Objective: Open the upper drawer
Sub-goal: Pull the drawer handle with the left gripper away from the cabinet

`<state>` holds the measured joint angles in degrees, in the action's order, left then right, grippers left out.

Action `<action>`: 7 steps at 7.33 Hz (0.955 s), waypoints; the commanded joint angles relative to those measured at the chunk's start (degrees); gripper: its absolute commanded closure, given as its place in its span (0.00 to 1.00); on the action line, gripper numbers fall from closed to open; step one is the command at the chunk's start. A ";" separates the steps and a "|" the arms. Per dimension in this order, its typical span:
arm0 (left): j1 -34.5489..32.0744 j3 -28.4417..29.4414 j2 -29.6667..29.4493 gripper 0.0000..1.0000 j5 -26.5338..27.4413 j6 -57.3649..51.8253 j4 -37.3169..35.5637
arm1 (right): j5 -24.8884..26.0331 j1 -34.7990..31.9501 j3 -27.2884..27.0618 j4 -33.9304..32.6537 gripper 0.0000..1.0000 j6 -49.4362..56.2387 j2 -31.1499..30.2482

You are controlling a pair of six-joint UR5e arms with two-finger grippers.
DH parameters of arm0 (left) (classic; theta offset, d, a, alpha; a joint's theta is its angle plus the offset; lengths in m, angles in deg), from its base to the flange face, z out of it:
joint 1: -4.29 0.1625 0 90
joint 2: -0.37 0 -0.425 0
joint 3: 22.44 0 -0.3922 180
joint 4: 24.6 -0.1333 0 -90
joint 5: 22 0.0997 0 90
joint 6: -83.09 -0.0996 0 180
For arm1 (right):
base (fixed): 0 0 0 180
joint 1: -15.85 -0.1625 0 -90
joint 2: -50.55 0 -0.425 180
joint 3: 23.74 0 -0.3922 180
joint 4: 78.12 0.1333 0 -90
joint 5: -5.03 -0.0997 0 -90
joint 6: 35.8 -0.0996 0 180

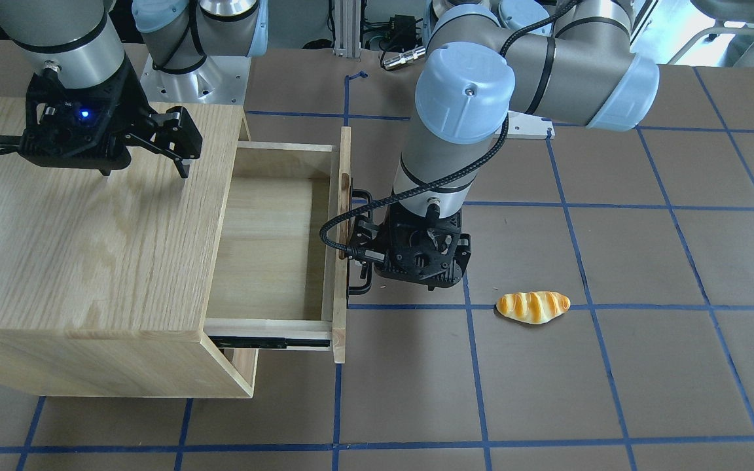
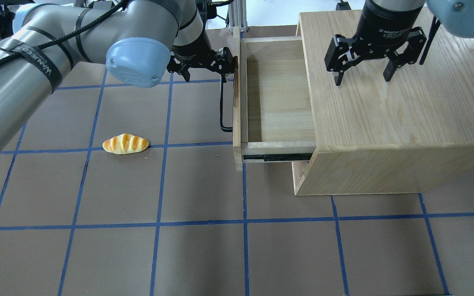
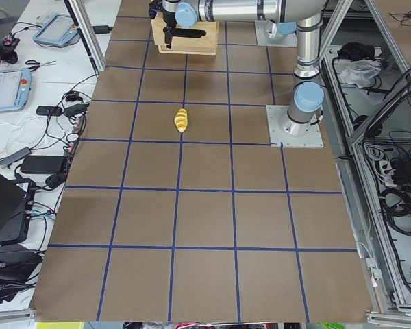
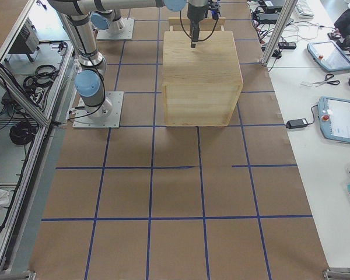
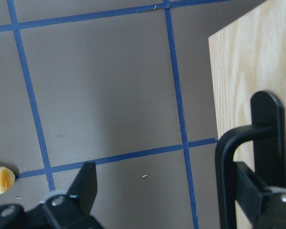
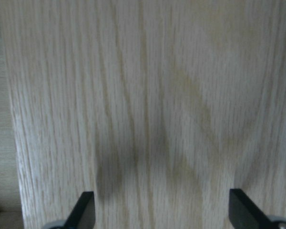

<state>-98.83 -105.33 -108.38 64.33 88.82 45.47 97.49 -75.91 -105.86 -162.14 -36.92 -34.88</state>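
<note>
The upper drawer stands pulled well out of the oak cabinet, and its inside is empty. Its black bar handle runs along the front panel. My left gripper is open at the handle's far end. In the left wrist view the handle lies between the spread fingers, close to the right one. My right gripper is open and empty, close over the cabinet top; it also shows in the front view.
A toy bread roll lies on the brown table right of the drawer in the front view. Blue tape lines grid the table. A black slide rail shows under the drawer's side.
</note>
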 commanded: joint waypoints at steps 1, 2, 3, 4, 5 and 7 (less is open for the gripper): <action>0.46 0.09 0.47 0.00 0.50 -0.98 1.29 | 0.00 0.00 0.03 0.00 0.00 0.07 0.00; 0.47 0.10 0.56 0.00 1.38 -0.99 1.30 | 0.00 0.00 0.03 0.00 0.00 -0.02 0.00; 0.38 0.01 0.82 0.00 1.47 -0.99 1.30 | 0.00 0.00 0.03 0.00 0.00 -0.02 0.00; 0.38 0.10 1.60 0.00 1.47 -0.99 1.82 | 0.00 0.00 0.03 0.00 0.00 0.07 0.00; 0.29 0.27 2.92 0.00 1.47 -0.64 3.74 | 0.00 0.00 -0.06 0.00 0.00 -0.02 0.00; 0.64 2.46 5.91 0.00 1.74 -0.37 9.98 | 0.00 0.00 0.03 0.00 0.00 -0.02 0.00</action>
<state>-98.44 -104.11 -104.17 65.90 88.31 52.14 97.49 -75.91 -105.86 -162.14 -36.93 -34.88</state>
